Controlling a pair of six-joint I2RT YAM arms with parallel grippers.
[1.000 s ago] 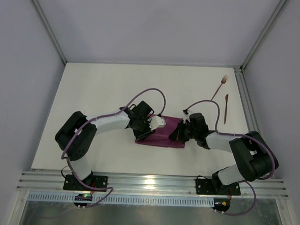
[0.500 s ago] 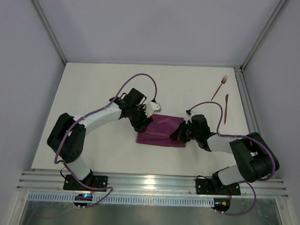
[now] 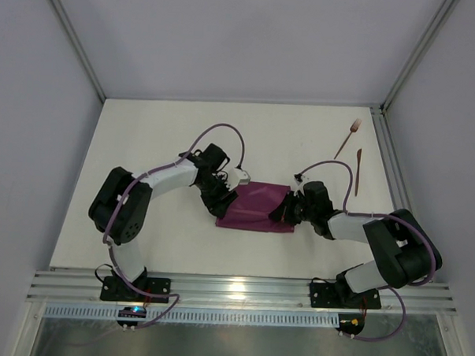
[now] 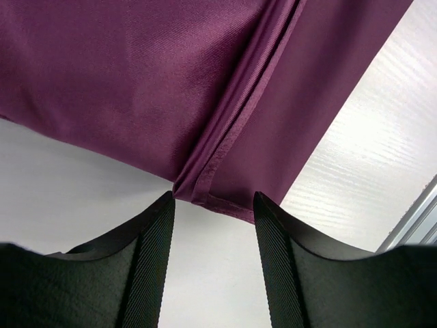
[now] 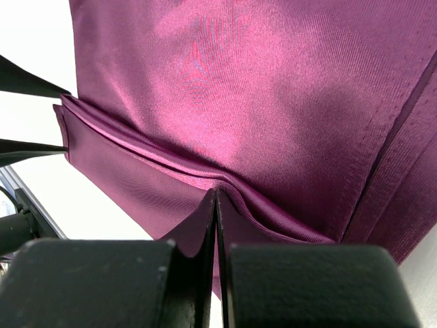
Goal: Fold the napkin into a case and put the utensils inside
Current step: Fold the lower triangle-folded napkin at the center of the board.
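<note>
The plum-purple napkin (image 3: 253, 207) lies folded into a flat rectangular strip mid-table. My left gripper (image 3: 226, 195) is at its left end, open. In the left wrist view the napkin's (image 4: 136, 75) hemmed corner lies just ahead of my left gripper (image 4: 213, 198), with bare table between the fingers. My right gripper (image 3: 288, 210) is at the strip's right end. There my right gripper (image 5: 216, 197) is shut, and the napkin (image 5: 259, 82) puckers up around its tips. The copper-brown fork (image 3: 350, 136) and knife (image 3: 358, 169) lie at the far right.
A metal rail (image 3: 388, 161) runs along the table's right side, close to the utensils. The aluminium frame (image 3: 240, 290) with both arm bases crosses the near edge. Grey walls close in the back and sides.
My left gripper has opened and let go of the napkin, drawing back to its left end. The cloth now lies flatter. The right arm has stayed put.
</note>
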